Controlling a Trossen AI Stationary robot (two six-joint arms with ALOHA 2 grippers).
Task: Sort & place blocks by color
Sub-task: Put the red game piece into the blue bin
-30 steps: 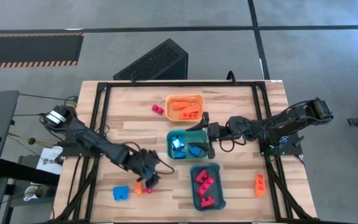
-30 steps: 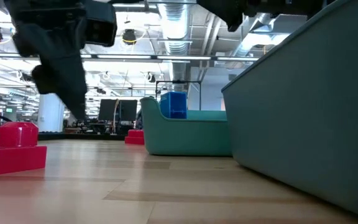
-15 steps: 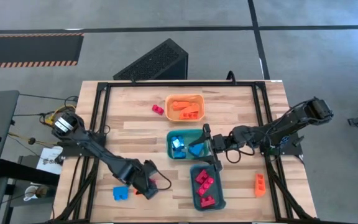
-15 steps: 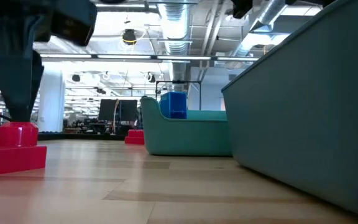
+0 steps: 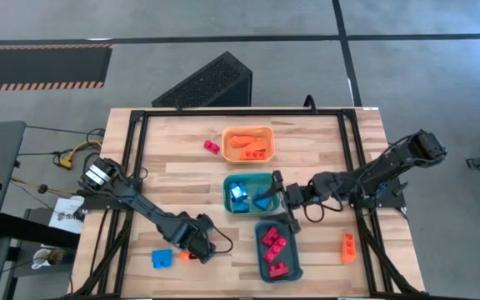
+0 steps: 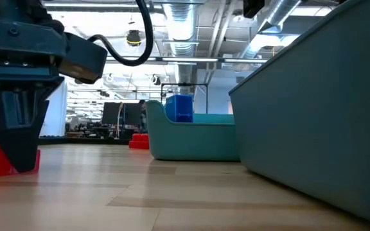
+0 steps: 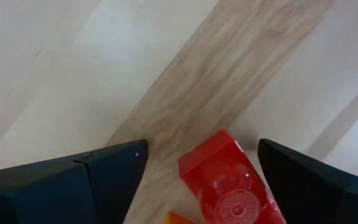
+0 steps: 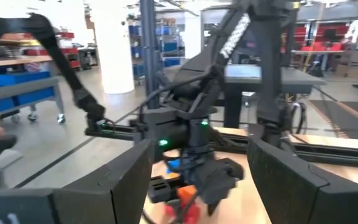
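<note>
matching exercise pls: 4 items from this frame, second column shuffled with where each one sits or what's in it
Things:
1. orange tray
2. green tray
3. teal tray
4. lone orange block

Places or contents:
A. holds red blocks, nearest the front edge of the three trays
B. on bare wood near the table's right side
C. holds blue blocks, middle of the three trays
D. holds orange blocks, farthest of the three trays

Pairs: 1-D, 2-C, 3-A, 4-B
</note>
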